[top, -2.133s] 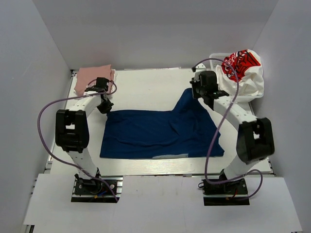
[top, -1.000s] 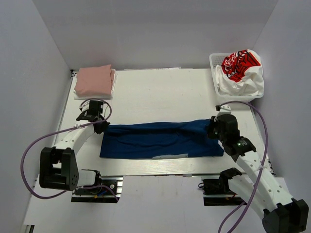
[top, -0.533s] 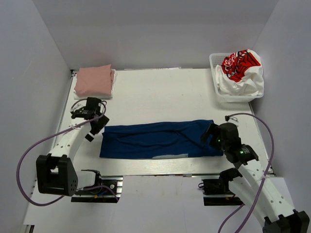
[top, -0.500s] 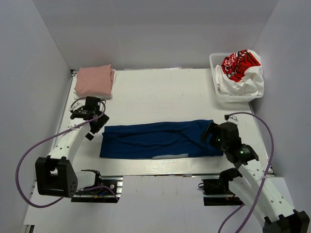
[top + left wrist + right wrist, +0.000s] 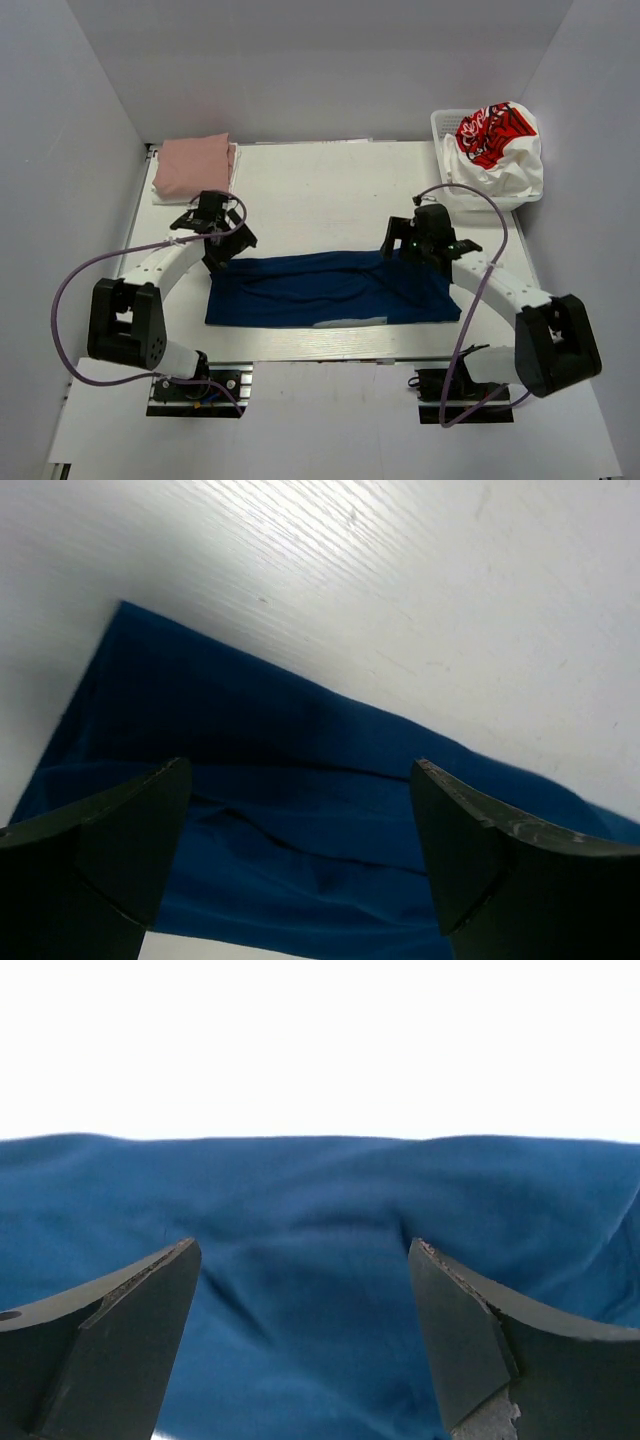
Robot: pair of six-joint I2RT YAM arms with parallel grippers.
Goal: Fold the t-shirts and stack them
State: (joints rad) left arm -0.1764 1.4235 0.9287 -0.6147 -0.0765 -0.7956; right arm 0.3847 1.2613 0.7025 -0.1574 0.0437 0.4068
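A navy blue t-shirt [image 5: 330, 290] lies folded into a long band across the near middle of the table; it fills the lower part of the left wrist view [image 5: 300, 810] and of the right wrist view [image 5: 320, 1260]. My left gripper [image 5: 222, 248] hovers over its far left corner, open and holding nothing, and its dark fingers [image 5: 120, 830] stand wide apart. My right gripper [image 5: 405, 242] is open above the shirt's far right edge, also with nothing in it. A folded dusty-pink t-shirt [image 5: 195, 166] lies at the back left. A white t-shirt with red graphic [image 5: 497, 145] is heaped in the basket.
A white lattice basket [image 5: 448, 180] stands at the back right corner. The pink shirt rests on a white folded item whose edge [image 5: 232, 172] shows at its right side. Grey walls close in the table on three sides.
Both grippers have let go of the navy shirt's far edge, which now lies folded toward the front. Both have opened and shifted toward the front.
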